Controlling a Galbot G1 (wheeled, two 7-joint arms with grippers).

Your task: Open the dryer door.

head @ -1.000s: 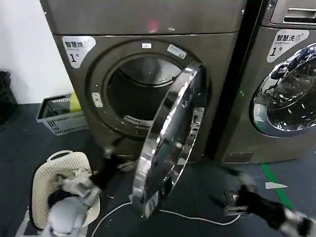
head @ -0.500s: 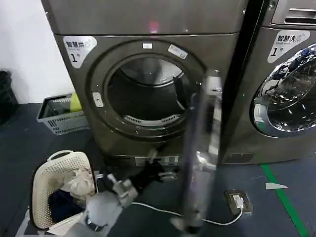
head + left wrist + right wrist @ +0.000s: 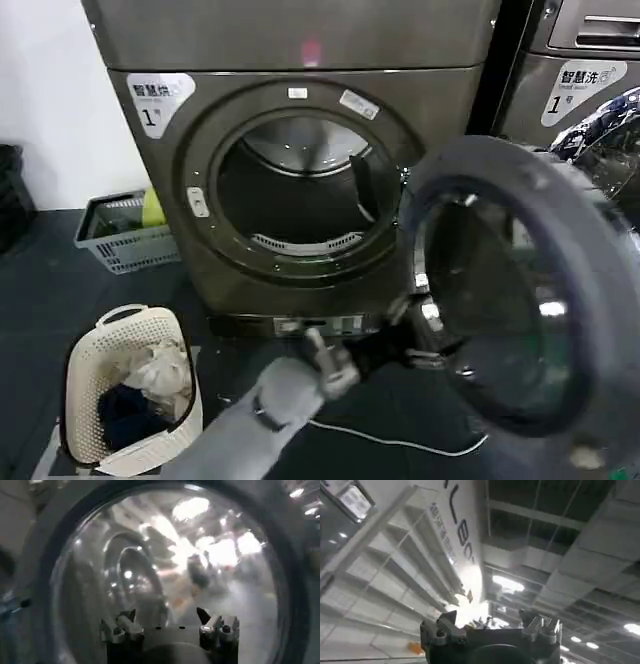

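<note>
Dryer door [image 3: 520,300] wide open, one left claw [image 3: 405,345] at its rim.

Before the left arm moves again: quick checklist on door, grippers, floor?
1. Dryer door swung wide, grey inner rim and glass facing the head camera: ok.
2. Drum opening fully exposed: ok.
3. Left gripper fingers apart, holding nothing, pointed at the door glass: ok.
4. Contact between left gripper and door: cannot tell.
5. Right gripper fingers apart, empty, aimed at the ceiling, away from the door: ok.
6. White cable on the floor under the door's swing: not ok.
</note>
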